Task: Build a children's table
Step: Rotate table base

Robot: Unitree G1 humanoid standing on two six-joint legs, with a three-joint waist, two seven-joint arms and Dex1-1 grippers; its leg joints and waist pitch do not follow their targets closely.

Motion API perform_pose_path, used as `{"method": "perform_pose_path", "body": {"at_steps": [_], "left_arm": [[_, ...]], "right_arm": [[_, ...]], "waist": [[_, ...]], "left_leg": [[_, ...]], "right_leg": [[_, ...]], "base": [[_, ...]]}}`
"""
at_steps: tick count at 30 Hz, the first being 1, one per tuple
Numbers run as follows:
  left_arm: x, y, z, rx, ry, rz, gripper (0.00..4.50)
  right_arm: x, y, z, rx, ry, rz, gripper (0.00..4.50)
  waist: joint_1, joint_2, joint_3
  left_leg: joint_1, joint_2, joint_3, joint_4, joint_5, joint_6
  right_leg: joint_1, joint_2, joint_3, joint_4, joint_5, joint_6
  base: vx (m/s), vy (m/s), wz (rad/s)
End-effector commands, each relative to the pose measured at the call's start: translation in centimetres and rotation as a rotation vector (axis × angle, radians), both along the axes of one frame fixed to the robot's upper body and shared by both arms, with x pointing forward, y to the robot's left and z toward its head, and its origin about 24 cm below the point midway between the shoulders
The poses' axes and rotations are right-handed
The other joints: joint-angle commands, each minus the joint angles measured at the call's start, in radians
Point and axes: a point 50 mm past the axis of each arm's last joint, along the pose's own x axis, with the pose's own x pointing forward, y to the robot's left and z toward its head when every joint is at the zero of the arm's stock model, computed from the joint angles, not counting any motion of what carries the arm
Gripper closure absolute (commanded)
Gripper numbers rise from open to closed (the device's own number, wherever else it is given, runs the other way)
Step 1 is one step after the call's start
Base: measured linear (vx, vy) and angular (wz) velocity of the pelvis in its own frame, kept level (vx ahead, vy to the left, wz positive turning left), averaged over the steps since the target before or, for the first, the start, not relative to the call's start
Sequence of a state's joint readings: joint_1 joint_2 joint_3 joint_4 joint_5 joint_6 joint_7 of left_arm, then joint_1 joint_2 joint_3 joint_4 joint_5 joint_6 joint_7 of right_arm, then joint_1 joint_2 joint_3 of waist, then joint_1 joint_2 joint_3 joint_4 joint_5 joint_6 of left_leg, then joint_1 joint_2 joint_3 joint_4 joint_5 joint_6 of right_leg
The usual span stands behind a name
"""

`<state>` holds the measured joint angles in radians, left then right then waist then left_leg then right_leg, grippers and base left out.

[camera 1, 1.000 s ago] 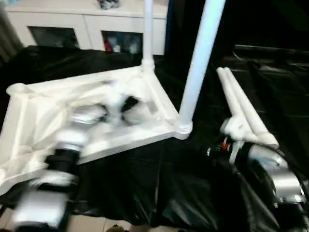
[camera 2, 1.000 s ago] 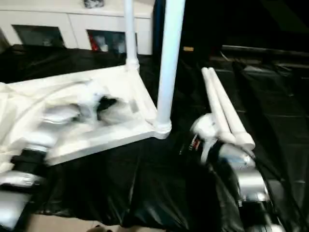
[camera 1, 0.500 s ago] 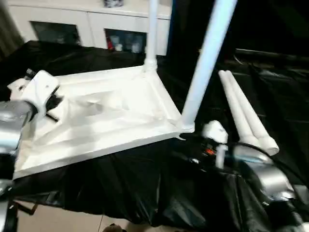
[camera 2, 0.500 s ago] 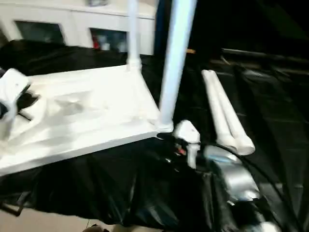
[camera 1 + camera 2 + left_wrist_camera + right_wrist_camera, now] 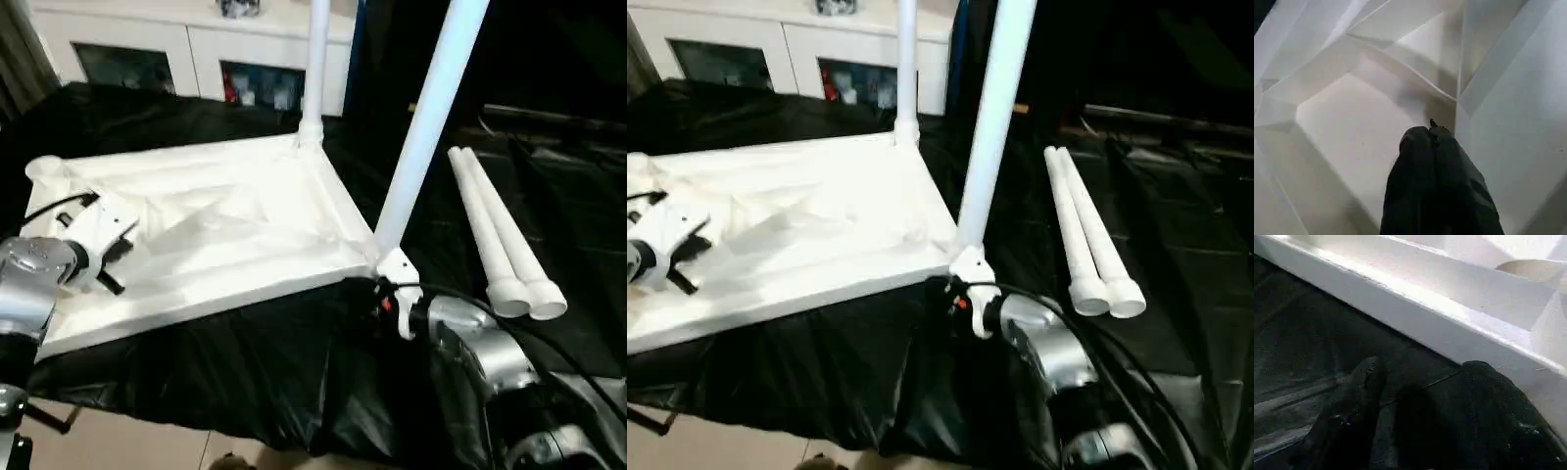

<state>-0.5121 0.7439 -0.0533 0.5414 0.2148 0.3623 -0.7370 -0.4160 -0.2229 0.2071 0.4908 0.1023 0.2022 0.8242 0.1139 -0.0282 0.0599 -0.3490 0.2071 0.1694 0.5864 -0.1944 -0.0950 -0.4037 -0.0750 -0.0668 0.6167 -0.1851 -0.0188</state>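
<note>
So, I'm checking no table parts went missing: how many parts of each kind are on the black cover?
Tabletop, lying upside down: 1
Legs standing in corner sockets: 2
Loose legs lying side by side on the black cover: 2
Total: 5 parts

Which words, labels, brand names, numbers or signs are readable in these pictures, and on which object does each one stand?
No text can be read anywhere.
White plastic table top, lying upside down: plain, no marking.
Two loose white tubular legs on the black cover: plain.
Small red mark at the right gripper: too small to read.
</note>
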Motion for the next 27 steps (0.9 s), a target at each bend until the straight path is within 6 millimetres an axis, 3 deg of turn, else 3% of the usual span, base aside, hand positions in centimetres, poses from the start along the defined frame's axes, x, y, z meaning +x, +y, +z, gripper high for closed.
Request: {"method": "perform_pose_path", "body": {"at_steps": [1,2,3,4,6,10,12,14,16,20,22,27], "left_arm": [[-1.3,0.0,-2.9,0.002,0.183,-0.031,4.50],[-1.5,0.0,-3.1,0.002,0.222,-0.046,4.50],[-1.6,0.0,-3.2,0.001,0.237,-0.053,4.50],[-1.8,-0.1,-3.1,-0.010,0.256,-0.071,4.50],[-1.9,-0.4,-2.9,-0.044,0.283,-0.100,4.50],[-2.8,-1.9,-2.1,-0.177,0.362,-0.242,4.50],[-3.3,-2.7,-1.7,-0.231,0.397,-0.321,4.50],[-3.4,-2.8,-1.6,-0.241,0.405,-0.338,4.50],[-3.7,-3.4,-1.4,-0.296,0.427,-0.382,4.50],[-3.7,-6.5,-1.5,-0.395,0.436,-0.493,4.50],[-3.6,-7.0,-1.6,-0.402,0.436,-0.507,4.50],[-2.3,-10.1,-1.5,-0.455,0.366,-0.571,4.50]], "right_arm": [[0.9,0.1,0.0,-0.030,-0.024,-0.047,2.04],[1.6,0.2,0.1,-0.036,-0.034,-0.092,2.13],[1.9,0.3,0.1,-0.038,-0.038,-0.112,2.34],[2.4,0.4,0.2,-0.041,-0.049,-0.142,2.34],[3.0,0.5,0.3,-0.037,-0.060,-0.177,2.44],[4.1,1.2,0.7,-0.040,-0.080,-0.209,2.82],[4.4,1.5,0.9,-0.041,-0.084,-0.213,2.87],[4.5,1.6,0.9,-0.041,-0.084,-0.214,3.03],[4.6,1.8,0.9,-0.040,-0.084,-0.213,3.25],[4.9,2.5,0.9,-0.034,-0.088,-0.208,3.55],[5.0,2.6,1.0,-0.032,-0.089,-0.207,3.62],[5.1,2.6,1.0,-0.027,-0.093,-0.206,4.01]], "waist": [[0.000,0.021,-0.063],[0.000,0.026,-0.064],[-0.006,0.022,-0.061],[-0.006,0.024,-0.061],[-0.006,0.023,-0.064],[-0.012,0.022,-0.067],[-0.012,0.020,-0.068],[-0.012,0.023,-0.068],[-0.014,0.022,-0.072],[-0.015,0.022,-0.067],[-0.016,0.021,-0.068],[-0.016,0.020,-0.069]], "left_leg": [[0.007,0.021,-0.007,-0.080,-0.216,-0.018],[0.008,0.021,-0.008,-0.080,-0.220,-0.023],[0.003,0.020,-0.010,-0.083,-0.228,-0.030],[0.004,0.021,-0.011,-0.084,-0.230,-0.035],[0.010,0.023,-0.009,-0.081,-0.236,-0.036],[0.001,0.022,-0.007,-0.081,-0.181,-0.024],[0.004,0.022,-0.004,-0.079,-0.175,-0.021],[0.006,0.020,0.000,-0.077,-0.161,-0.014],[0.002,0.019,0.001,-0.074,-0.132,-0.008],[0.006,0.021,0.002,-0.076,-0.159,-0.013],[0.006,0.021,0.003,-0.076,-0.165,-0.013],[0.005,0.019,0.003,-0.074,-0.169,-0.016]], "right_leg": [[0.044,-0.070,0.049,-0.068,-0.201,-0.200],[0.041,-0.071,0.049,-0.067,-0.207,-0.203],[0.045,-0.072,0.049,-0.068,-0.226,-0.203],[0.046,-0.073,0.049,-0.069,-0.236,-0.199],[0.041,-0.077,0.051,-0.068,-0.241,-0.207],[0.049,-0.072,0.050,-0.057,-0.160,-0.230],[0.047,-0.071,0.049,-0.055,-0.144,-0.241],[0.044,-0.067,0.049,-0.052,-0.109,-0.251],[0.050,-0.066,0.049,-0.043,-0.057,-0.259],[0.048,-0.067,0.048,-0.049,-0.076,-0.269],[0.049,-0.066,0.049,-0.049,-0.081,-0.267],[0.051,-0.065,0.049,-0.053,-0.099,-0.257]], "base": [[0.000,0.000,0.00],[0.000,0.000,0.00],[0.000,0.000,0.00],[0.000,0.000,0.00],[0.000,0.000,0.00],[0.000,0.000,0.00],[0.000,0.000,0.00],[0.000,0.000,0.00],[0.000,0.000,0.00],[0.000,0.000,0.00],[0.000,0.000,0.00],[0.000,0.000,0.00]]}}
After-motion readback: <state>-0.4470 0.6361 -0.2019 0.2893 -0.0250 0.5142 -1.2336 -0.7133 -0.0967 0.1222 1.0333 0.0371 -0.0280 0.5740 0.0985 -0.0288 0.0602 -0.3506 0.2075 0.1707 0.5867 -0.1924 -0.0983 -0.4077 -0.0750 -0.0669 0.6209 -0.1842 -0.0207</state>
